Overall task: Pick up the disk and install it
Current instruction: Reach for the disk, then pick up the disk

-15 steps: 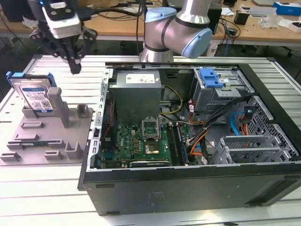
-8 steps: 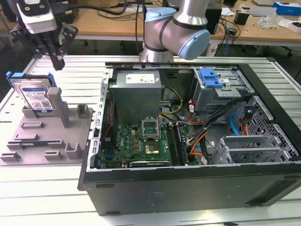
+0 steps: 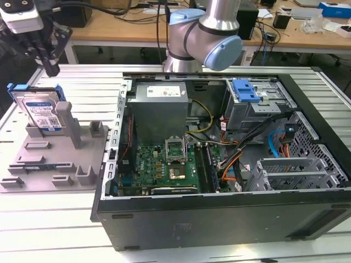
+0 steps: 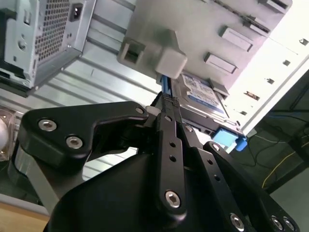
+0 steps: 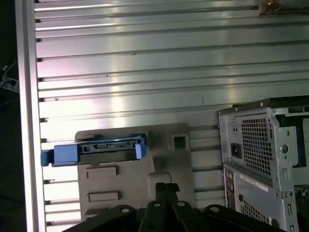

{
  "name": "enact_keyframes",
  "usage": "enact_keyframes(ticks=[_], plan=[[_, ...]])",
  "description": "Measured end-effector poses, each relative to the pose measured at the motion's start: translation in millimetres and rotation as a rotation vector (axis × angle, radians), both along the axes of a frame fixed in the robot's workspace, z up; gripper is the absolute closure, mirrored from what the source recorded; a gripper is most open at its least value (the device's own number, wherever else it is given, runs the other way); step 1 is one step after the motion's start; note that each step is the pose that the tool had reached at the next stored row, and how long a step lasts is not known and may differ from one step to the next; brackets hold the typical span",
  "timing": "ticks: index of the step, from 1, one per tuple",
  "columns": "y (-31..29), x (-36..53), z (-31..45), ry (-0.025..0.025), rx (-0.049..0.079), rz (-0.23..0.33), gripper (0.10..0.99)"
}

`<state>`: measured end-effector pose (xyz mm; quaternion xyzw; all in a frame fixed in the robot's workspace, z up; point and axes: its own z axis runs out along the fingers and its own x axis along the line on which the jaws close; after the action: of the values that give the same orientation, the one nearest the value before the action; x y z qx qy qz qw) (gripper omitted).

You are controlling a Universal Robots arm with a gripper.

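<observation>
The disk (image 3: pixel 41 112) is a silver-grey drive with a white-and-blue label in a bright blue bracket. It stands on edge in a slot of the grey holder plate (image 3: pixel 55 164) at the exterior view's left. My gripper (image 3: pixel 51 68) hangs above and slightly behind the disk, apart from it. Its black fingers are shut together with nothing between them. In both wrist views the fingertips (image 4: pixel 169 102) (image 5: pixel 166 187) are closed and the disk (image 4: pixel 203 94) (image 5: pixel 104 149) lies beyond them on the holder plate (image 5: pixel 174 159).
An open computer case (image 3: pixel 219 219) lies on its side at the exterior view's right of the holder. Inside are a power supply (image 3: pixel 159 107), a motherboard (image 3: pixel 164 164) and a grey drive cage (image 3: pixel 258 112) with a blue tab (image 3: pixel 245 90). The arm's base (image 3: pixel 203 38) stands behind the case.
</observation>
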<state>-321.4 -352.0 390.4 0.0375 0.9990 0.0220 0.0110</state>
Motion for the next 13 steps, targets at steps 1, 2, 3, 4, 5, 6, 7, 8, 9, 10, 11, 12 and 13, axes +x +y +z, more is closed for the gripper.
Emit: enact_keyframes(ticks=[1,2,3,4,5,6,7,8,9,10,11,12,13], plan=[[2.0,-4.0,-0.1,0.0001,0.0,0.0,0.98],[3.8,-7.7,-0.1,0.0001,0.0,0.0,0.98],[6.3,-12.7,-0.1,0.0003,0.0,0.0,0.98],[9.2,-18.9,-0.1,0.0007,0.0,0.0,0.98],[9.6,-19.9,-0.1,0.0008,0.0,0.0,0.98],[9.6,-20.0,-0.2,0.0007,0.0,0.0,0.98],[9.6,-20.2,-0.2,0.0007,0.0,0.0,0.98],[9.6,-20.2,-0.1,0.0008,0.0,0.0,0.98],[9.6,-20.5,-0.2,0.0007,0.0,0.0,0.98],[9.6,-20.7,-0.1,0.0008,0.0,0.0,0.98],[9.6,-20.7,-0.1,0.0008,0.0,0.0,0.98],[9.6,-20.8,-0.1,0.0008,0.0,0.0,0.98],[9.6,-20.8,-0.1,0.0008,0.0,0.0,0.98]])
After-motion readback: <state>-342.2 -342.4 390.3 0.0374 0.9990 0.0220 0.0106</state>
